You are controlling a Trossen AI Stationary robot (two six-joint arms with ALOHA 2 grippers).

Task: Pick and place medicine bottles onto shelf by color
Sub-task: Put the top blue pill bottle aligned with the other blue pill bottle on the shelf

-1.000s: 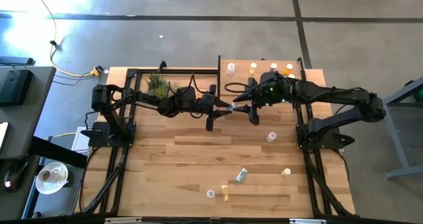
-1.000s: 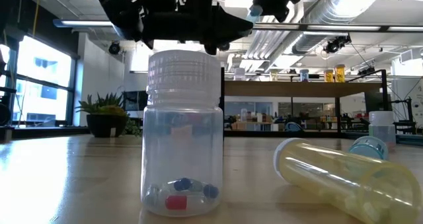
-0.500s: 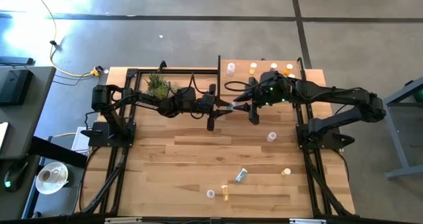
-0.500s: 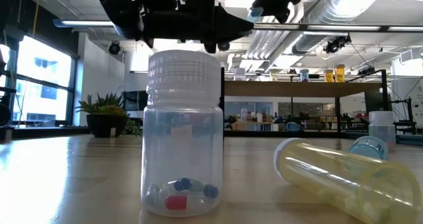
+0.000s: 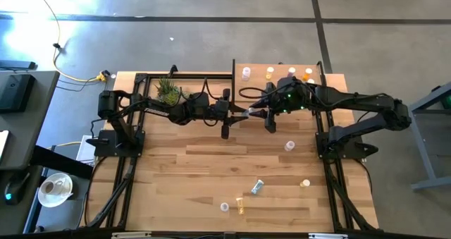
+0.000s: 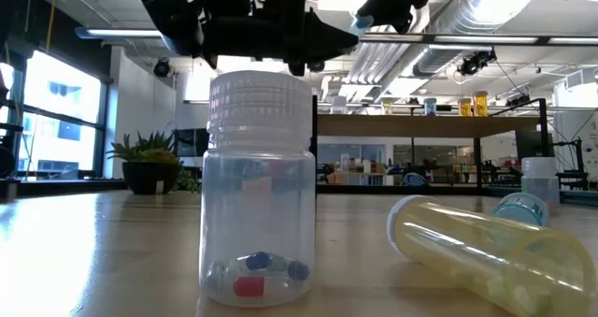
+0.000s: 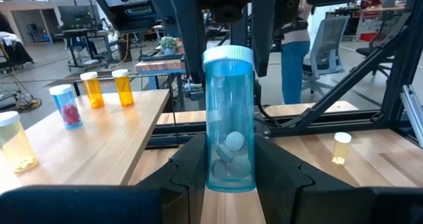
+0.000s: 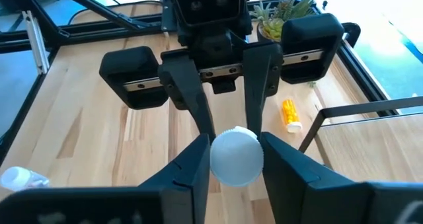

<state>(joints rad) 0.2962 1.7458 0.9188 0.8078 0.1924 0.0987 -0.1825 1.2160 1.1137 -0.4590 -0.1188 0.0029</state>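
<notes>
Above the worktop's middle, just in front of the shelf, I have both claws clamped on one pale blue bottle: left claw at its base, right claw at its white cap.

A pale blue bottle with a white cap sits between dark, near-black fingers. On the light-wood shelf stand two orange bottles, one blue with red contents, and a yellowish one. The tabletop is striped blond planking; a green plant stands on it. Nearby, a clear bottle holds blue and red pills, beside a pale yellow one.
</notes>
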